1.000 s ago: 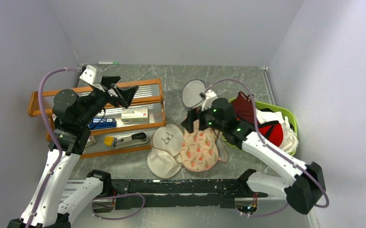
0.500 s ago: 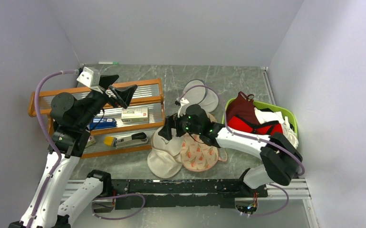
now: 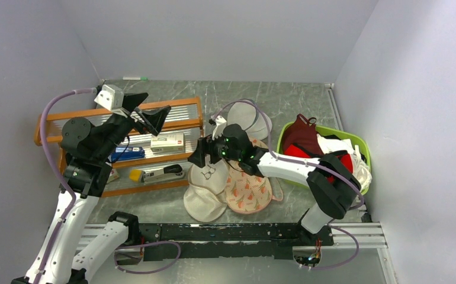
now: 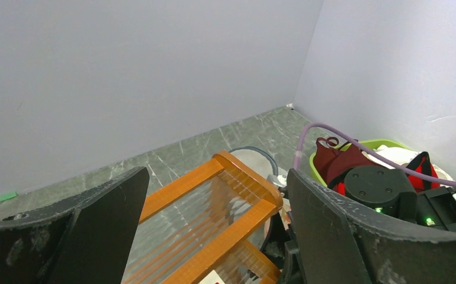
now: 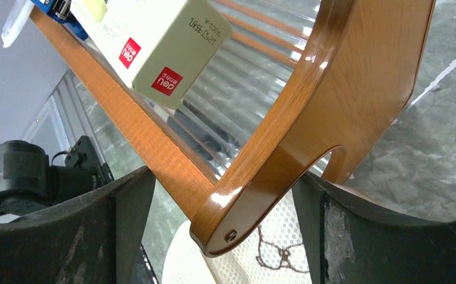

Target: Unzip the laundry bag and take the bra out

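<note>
The pale pink printed laundry bag lies flat at the table's middle, and I cannot see whether its zipper is shut. No orange bra shows in any view. My right gripper is partly closed around the rack's right end, left of the pink bag and above the cream mesh bag. In the right wrist view its gripper straddles the end of the orange wooden rack, with the cream bag's glasses mark below. My left gripper is open and empty, raised above the rack. It also shows in the left wrist view.
The rack holds a white box, a stapler and a blue item. A round white mesh pouch lies behind the right gripper. A green basket at the right holds red and maroon garments.
My right arm has swung left, from beside the green basket across the pink bag to the rack's right end. My left arm has barely moved.
</note>
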Available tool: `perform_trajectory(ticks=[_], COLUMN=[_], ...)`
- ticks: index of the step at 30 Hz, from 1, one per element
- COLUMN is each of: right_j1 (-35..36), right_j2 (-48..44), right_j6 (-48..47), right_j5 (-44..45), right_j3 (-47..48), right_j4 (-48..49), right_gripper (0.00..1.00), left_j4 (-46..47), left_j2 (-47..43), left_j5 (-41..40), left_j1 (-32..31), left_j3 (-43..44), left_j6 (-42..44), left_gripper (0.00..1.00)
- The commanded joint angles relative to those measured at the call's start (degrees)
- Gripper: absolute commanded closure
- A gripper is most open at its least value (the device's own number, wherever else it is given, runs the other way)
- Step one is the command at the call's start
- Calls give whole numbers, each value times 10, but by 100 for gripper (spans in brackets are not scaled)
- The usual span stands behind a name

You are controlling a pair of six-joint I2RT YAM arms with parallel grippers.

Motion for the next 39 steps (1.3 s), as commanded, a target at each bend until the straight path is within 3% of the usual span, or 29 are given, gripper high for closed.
perform_trajectory(ticks=[1,12,30,37,39], right_j1=[1,-13,-104,-117,-117], right_j2=[31,125,262,251,201], right_j6=[-8,-5,17,-21,-34], right_j5=[20,36,55,46,37], right_j3=[42,140,287,321,301], right_j4=[40,47,5,-65,-75], right_gripper=[16,16,16,11,9], left_j4=[29,35,41,41,41], left_j2=[-4,-2,17,24,26], left_j5=[19,28,39,42,42], left_j1=[5,6,6,6,5], left_j3=[-6,-9,-12,-14,-14], left_j6=[-6,-9,-15,-16,-16], left_gripper=[2,2,2,2,2])
